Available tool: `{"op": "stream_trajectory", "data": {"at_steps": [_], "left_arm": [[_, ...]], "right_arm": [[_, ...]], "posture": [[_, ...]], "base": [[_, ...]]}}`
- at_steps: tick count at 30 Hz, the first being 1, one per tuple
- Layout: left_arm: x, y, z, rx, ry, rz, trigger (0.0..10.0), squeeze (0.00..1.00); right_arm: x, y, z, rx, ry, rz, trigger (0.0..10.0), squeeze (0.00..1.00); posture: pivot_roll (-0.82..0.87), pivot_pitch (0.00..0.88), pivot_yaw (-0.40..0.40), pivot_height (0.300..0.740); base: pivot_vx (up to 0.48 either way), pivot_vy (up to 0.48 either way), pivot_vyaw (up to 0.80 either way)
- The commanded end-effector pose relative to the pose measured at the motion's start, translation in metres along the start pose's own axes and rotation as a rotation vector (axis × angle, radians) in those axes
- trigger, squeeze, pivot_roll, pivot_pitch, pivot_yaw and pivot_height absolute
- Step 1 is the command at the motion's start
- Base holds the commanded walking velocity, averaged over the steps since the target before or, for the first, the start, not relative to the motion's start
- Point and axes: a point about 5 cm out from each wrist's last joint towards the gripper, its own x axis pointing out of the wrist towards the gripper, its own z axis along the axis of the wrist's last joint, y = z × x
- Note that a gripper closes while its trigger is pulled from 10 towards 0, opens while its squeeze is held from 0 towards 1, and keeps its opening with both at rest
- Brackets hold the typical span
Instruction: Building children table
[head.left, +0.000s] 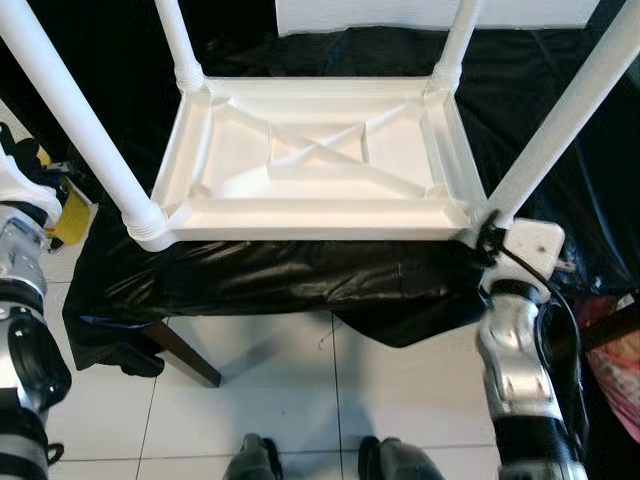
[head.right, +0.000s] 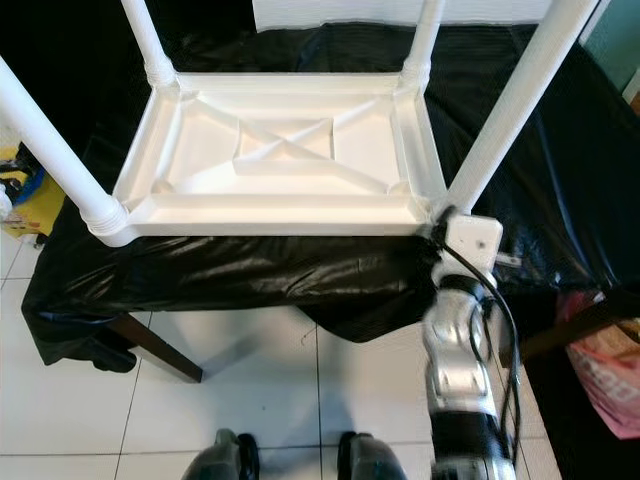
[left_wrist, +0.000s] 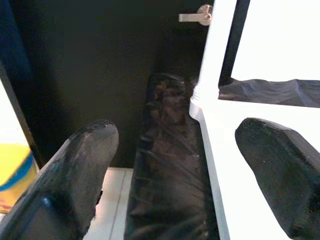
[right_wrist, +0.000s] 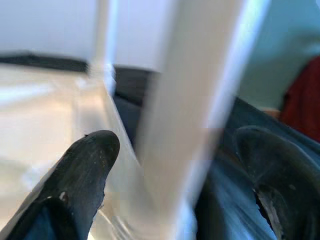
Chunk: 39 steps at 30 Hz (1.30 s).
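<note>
Nearest the camera, the robot's two dark feet (head.left: 320, 460) stand on the white tiled floor (head.left: 270, 390). On the robot's left its silver left arm (head.left: 25, 340) rises beside the near left corner of the desk, and in the left wrist view the left end effector (left_wrist: 175, 170) is spread wide, one black finger (left_wrist: 75, 180) over the floor and the black sheet, the other over the white plastic, gripping nothing. On the right the silver right arm (head.left: 520, 370) reaches up to the desk's near right corner. The right end effector (right_wrist: 175, 170) is open too, its two black fingers (right_wrist: 85, 175) set either side of the near right white tubular leg (right_wrist: 190, 100) without visibly clamping it; that view is blurred.

The desk itself, draped in a crumpled glossy black plastic sheet (head.left: 300, 280), has one dark wooden leg (head.left: 185, 355) showing beneath its near edge. On it lies the white plastic children's table (head.left: 320, 160), upside down, its ribbed underside facing up with crossed stiffening ribs in the middle. Its near edge runs along the desk's near edge. Four white legs stand up from its corners: the near left leg (head.left: 75, 115), the near right one, the far left leg (head.left: 180, 45) and the far right leg (head.left: 455, 45).

Beyond the desk's left edge a yellow object (head.left: 70, 215) sits on the floor.
</note>
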Motion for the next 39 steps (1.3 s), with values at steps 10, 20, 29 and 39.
{"op": "stream_trajectory", "data": {"at_steps": [10, 20, 29, 39], "left_arm": [[0.014, -0.005, 0.015, -0.035, -0.023, 0.094, 10.0, 0.00], [0.037, -0.057, 0.018, -0.017, -0.053, -0.185, 10.0, 0.00], [0.044, -0.063, 0.010, 0.071, 0.034, -0.051, 10.0, 0.00], [0.047, -0.079, 0.006, 0.031, 0.028, -0.132, 10.0, 0.00]], "right_arm": [[0.021, 0.011, -0.001, 0.053, 0.022, 0.011, 10.0, 0.00], [0.024, 0.014, -0.004, 0.074, 0.050, 0.043, 10.0, 0.00], [0.025, 0.011, -0.007, 0.084, 0.075, 0.115, 10.0, 0.00], [0.026, 0.008, -0.010, 0.076, 0.099, 0.176, 10.0, 0.00]], "posture": [[-0.03, 0.180, 0.010, 0.740], [-0.04, 0.230, 0.002, 0.740], [-0.06, 0.293, 0.007, 0.740], [-0.07, 0.332, 0.003, 0.740]], "base": [[0.000, 0.000, 0.00], [0.000, 0.000, 0.00], [0.000, 0.000, 0.00], [0.000, 0.000, 0.00]]}}
